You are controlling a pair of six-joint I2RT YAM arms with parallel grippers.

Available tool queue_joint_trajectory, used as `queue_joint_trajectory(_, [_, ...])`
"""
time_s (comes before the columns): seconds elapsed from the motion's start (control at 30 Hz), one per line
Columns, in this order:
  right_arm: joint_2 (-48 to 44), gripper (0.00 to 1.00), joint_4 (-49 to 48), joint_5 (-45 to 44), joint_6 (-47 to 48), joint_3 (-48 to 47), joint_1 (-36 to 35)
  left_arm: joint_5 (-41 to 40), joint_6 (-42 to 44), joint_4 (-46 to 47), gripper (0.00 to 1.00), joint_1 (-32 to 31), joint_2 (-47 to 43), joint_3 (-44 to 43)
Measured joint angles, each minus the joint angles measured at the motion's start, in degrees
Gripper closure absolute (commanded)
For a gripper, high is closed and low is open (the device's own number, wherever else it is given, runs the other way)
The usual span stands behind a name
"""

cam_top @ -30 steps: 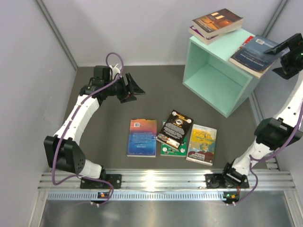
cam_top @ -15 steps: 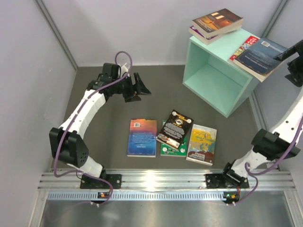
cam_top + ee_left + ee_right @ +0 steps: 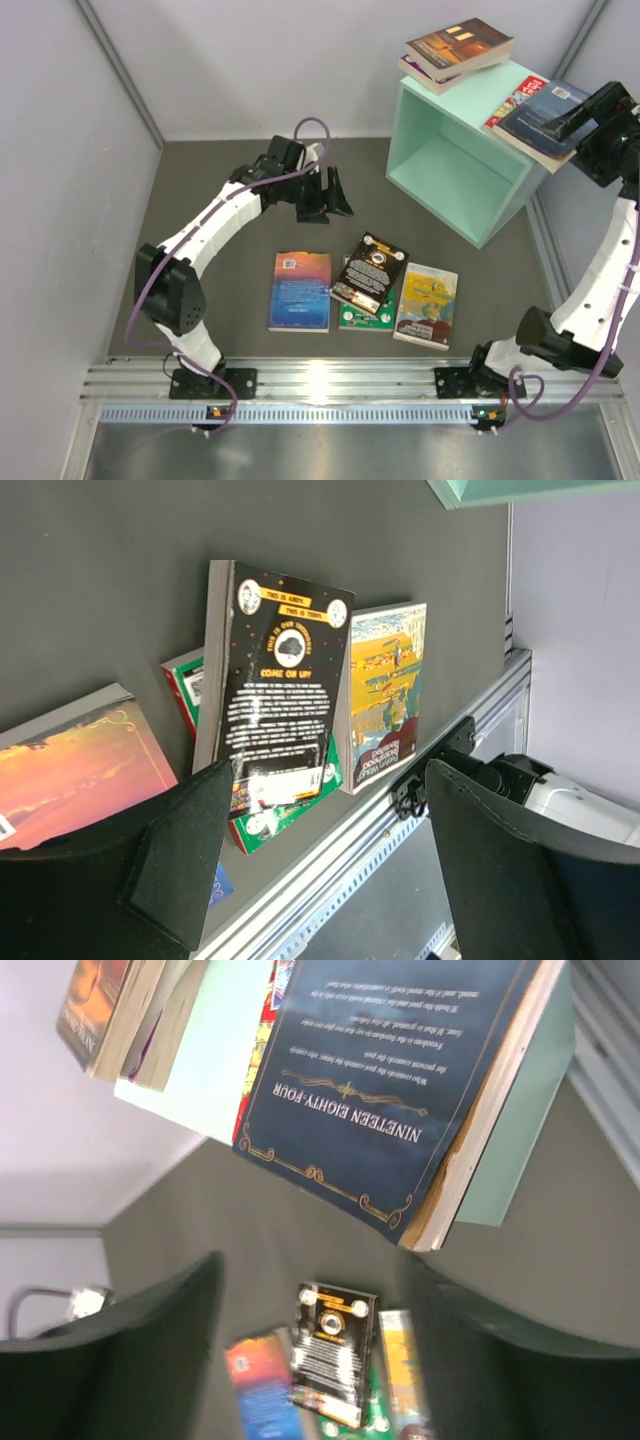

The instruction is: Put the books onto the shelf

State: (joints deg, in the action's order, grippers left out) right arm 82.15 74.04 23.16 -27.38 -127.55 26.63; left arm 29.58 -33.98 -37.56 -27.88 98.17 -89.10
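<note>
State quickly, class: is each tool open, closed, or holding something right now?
Left tool: open, holding nothing.
Right tool: open, holding nothing.

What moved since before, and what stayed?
The left end effector swung right, toward the black book. The right end effector pulled away, then returned beside the dark blue book, which slid aside, uncovering a red book. Nothing was grabbed. The other books and the shelf stayed put.

Pose: left arm (image 3: 215,225) bent at the elbow, forearm reaching forward and rightward, wrist low. The left gripper (image 3: 336,196) has its jaws wide apart, nothing between them. The right arm (image 3: 605,260) is raised high. The right gripper (image 3: 560,122) points leftward, jaws spread, empty.
</note>
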Motion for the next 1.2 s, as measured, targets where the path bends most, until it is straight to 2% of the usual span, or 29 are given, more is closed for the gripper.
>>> queue_joint_trajectory(0.03, [0.55,0.63,0.31,-0.68,0.39,-0.31,0.0,-0.13,-0.11,0.04,0.18,-0.39,-0.04,0.0])
queue_joint_trajectory(0.1, [2.75,1.0,1.46,-2.95,0.33,-2.84,0.13,-0.57,-0.35,0.0,0.18,-1.16,-0.09,0.04])
queue_joint_trajectory(0.23, [7.15,1.0,2.05,-3.91,-0.09,-7.48,2.73,-1.68,-0.44,0.13,0.18,-1.42,-2.08,2.51])
queue_joint_trajectory(0.47, [15.45,1.0,2.19,-6.4,0.04,-15.74,9.7,-3.74,-0.68,-0.2,0.18,-1.38,-10.73,9.88])
queue_joint_trajectory(0.77, [22.03,1.0,2.25,-9.55,1.25,-15.58,10.95,-4.17,-1.09,0.31,0.19,-1.36,-14.4,13.64])
queue_joint_trajectory(1.2, [22.1,1.0,-1.73,-9.09,-0.24,-6.19,6.45,-3.39,-1.62,1.2,0.19,0.44,-14.38,15.52])
